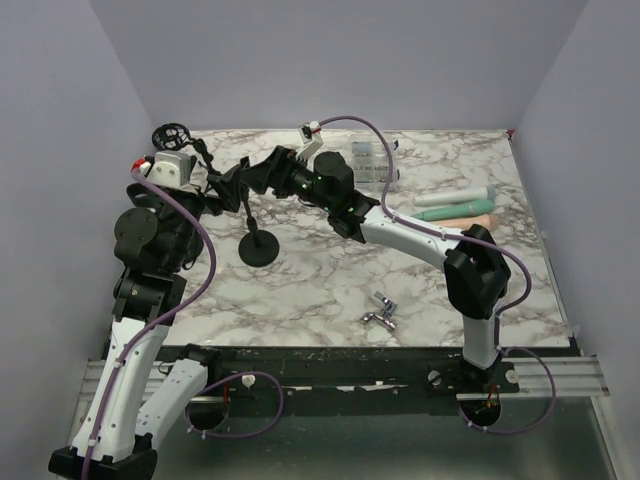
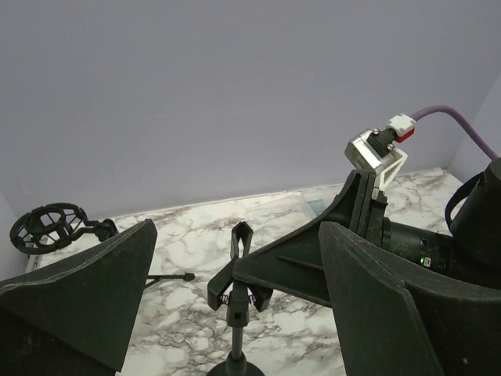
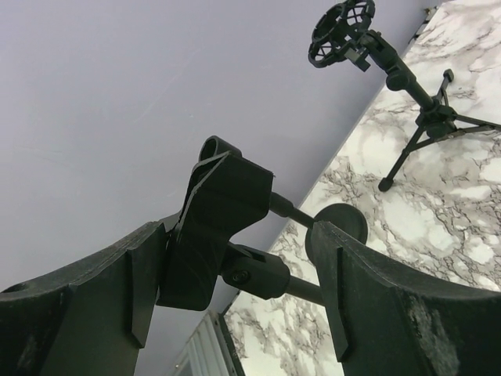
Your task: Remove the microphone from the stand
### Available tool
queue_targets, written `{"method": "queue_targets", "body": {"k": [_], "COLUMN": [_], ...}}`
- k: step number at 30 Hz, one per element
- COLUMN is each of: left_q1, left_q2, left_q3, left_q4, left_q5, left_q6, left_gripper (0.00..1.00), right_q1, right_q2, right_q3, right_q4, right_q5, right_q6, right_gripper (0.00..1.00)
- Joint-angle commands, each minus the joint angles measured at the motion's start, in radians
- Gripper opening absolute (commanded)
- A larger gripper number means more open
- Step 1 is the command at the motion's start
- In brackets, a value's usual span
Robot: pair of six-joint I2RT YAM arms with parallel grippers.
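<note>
Microphone job: keep the stand [image 1: 260,248] steady and pull softly at the clip [image 3: 219,211]

Top view: the stand is at the middle left of the frame, with its round foot on the marble tabletop [image 1: 330,285]. The right end effector [image 1: 232,180] reaches across to the top of the stand. Black parts crowd together there, so I cannot see a microphone in that spot. A green stick [image 1: 455,211] and a pink stick [image 1: 465,221] lie at the right of the frame, well apart from the stand. They might be microphones, but I cannot tell.

Left wrist view: the left end effector [image 2: 235,231] is wide open and holds nothing. The clip stands low in the middle of the frame, past its fingers, and it looks empty. I think this end effector should close on the thin pole under the clip, so the stand does not tip.

Right wrist view: the clip sits in the middle, between the two fingers of the right end effector, which are apart. The finger at the left of the frame [image 3: 117,290] seems to touch the clip. The finger at the right [image 3: 368,298] has a gap. That is not a firm hold yet. It should get the clip in the middle, squeeze evenly, then lift slowly and straight. A crooked pull could knock the stand over.
</note>
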Motion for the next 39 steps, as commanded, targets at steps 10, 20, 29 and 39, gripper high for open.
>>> {"method": "queue_targets", "body": {"k": [10,20,29,39], "left_q1": [0.0,0.0,0.0,0.0], "left_q2": [0.002,0.006,0.009,0.006], "left_q3": [0.003,0.003,0.003,0.003], "left_q4": [0.008,0.008,0.008,0.007], "left_q5": [-0.016,-0.012,-0.011,-0.011], "left_q6": [-0.012,-0.017,-0.018,-0.018], "left_gripper": [0.88,0.88,0.88,0.88], "right_q1": [0.016,0.022,0.022,0.035], "right_q2": [0.129,0.177,0.174,0.166], "right_q3": [-0.205,-0.291,-0.325,-0.231], "right_q4": [-0.17,-0.151,-0.159,-0.37], "right_q5": [0.036,0.038,0.067,0.251], "right_q6": [-0.032,-0.013,-0.028,-0.171], "right_gripper": [0.8,0.8,0.8,0.8]}}
